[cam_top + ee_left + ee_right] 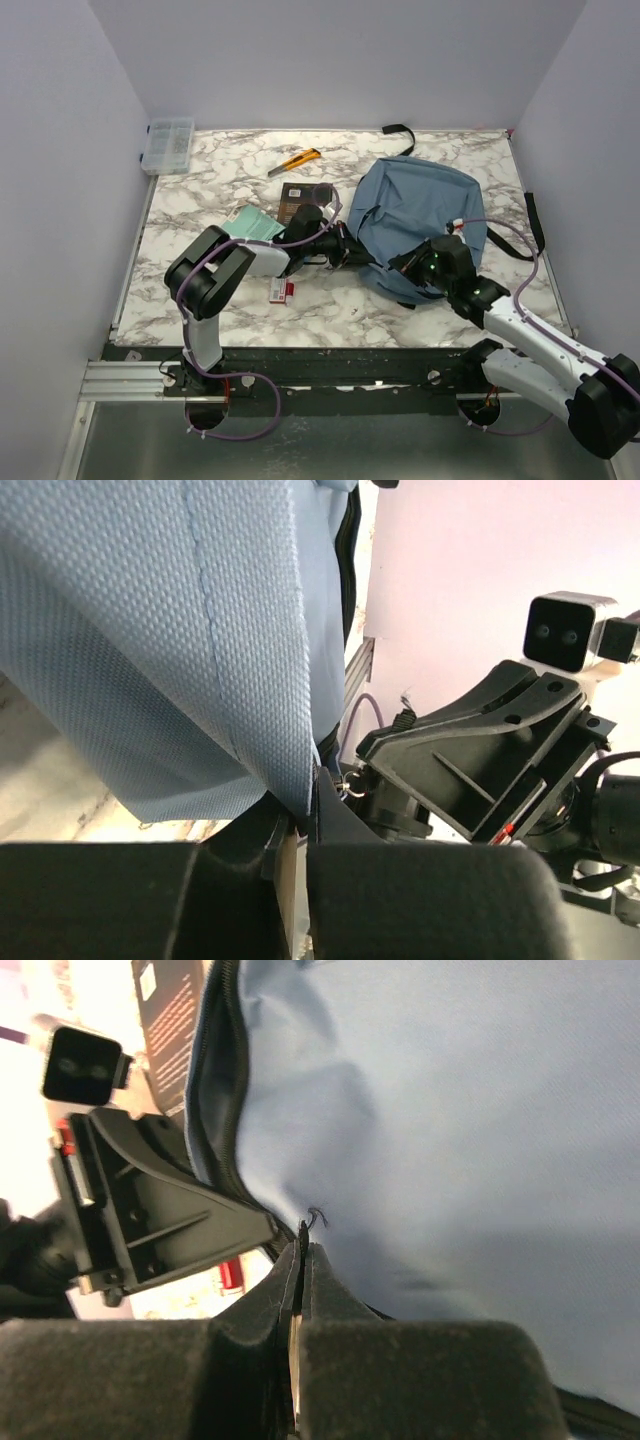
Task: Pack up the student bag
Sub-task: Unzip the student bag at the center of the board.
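- A clear plastic box [168,143] sat at the far left corner of the marble table [200,310].
- A teal packet [255,224] lay beside the left arm, with a yellow knife [297,160] and a dark booklet [303,200] farther back.
- The left gripper [305,815] had its jaws nearly together, clamped on a hanging edge of the bag's cloth.
- The student bag [420,215] lay right of centre on the table, with both grippers at its left side.
- The right gripper [300,1245] was fully together, its tips against the bag's fabric beside the zipper; whether cloth was caught, I could not tell.
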### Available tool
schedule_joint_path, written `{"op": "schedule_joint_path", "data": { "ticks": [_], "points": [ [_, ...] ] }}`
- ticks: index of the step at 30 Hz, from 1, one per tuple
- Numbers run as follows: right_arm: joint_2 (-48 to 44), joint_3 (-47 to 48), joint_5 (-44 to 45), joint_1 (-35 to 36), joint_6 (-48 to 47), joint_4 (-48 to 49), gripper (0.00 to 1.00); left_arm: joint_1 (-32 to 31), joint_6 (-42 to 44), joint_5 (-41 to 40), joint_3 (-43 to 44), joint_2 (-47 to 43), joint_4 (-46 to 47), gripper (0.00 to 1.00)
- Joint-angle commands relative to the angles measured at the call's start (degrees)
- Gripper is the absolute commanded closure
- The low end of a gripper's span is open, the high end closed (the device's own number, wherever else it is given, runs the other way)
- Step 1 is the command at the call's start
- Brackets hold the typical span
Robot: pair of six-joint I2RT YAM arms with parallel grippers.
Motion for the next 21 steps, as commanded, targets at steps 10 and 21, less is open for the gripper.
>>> {"op": "schedule_joint_path", "data": {
  "ticks": [10,21],
  "points": [
    [-5.18,9.6,30.68,0.24,4.85,-33.57,0.99,6.61,6.25,-1.28,7.87,0.46,-12.25,1.0],
    [-8.51,7.7,45.35,0.22,8.09,-34.85,0.99,7.2,8.78,2.58,10.57,0.36,-16.62,0.9]
  ]
}}
